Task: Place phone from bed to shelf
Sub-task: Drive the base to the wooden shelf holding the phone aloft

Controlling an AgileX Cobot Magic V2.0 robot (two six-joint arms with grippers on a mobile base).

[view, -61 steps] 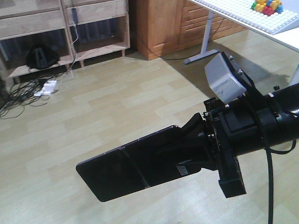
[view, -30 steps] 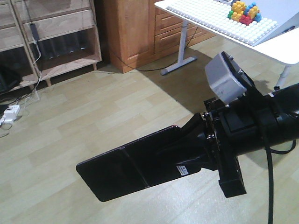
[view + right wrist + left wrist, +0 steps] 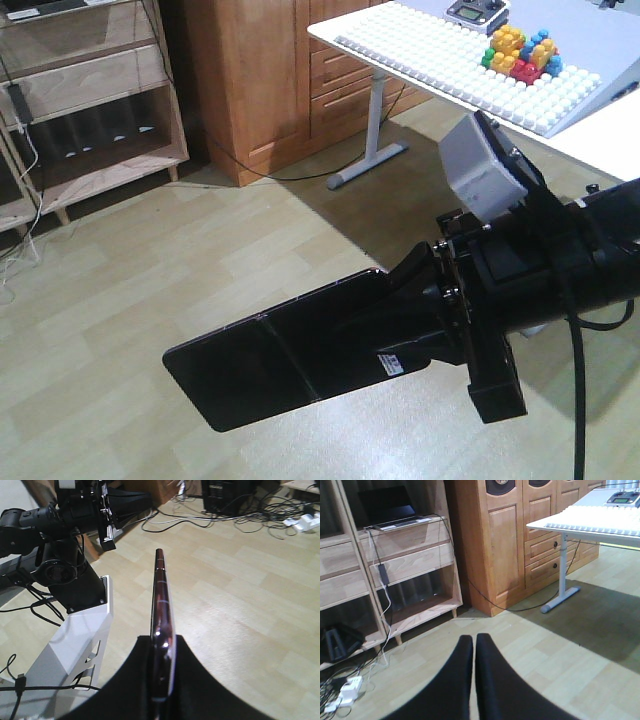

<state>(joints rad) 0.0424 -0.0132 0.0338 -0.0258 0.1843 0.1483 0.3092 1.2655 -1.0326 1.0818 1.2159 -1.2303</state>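
Note:
The phone (image 3: 270,365), thin, glossy and black, is held out flat over the floor, my right gripper (image 3: 385,310) shut on its near end. The right wrist view shows the phone (image 3: 161,605) edge-on, its silvery rim pinched between the two black fingers of the right gripper (image 3: 162,637). My left gripper (image 3: 474,637) is shut with nothing between its fingers and points ahead, nearly level. The light-wood shelf (image 3: 415,555) stands ahead on the left, also seen as the shelf (image 3: 90,80) at the top left of the front view. The bed is out of view.
A laptop (image 3: 390,507) sits on the shelf's top board. A brown wooden cabinet (image 3: 505,545) stands right of the shelf. A white table (image 3: 420,60) carries coloured bricks (image 3: 520,50). Cables and a power strip (image 3: 347,692) lie on the floor. My white base (image 3: 80,635) is at left.
The whole background has slid left in the front view: less shelf shows, more of the white table has come in. The right gripper and phone keep the same pose.

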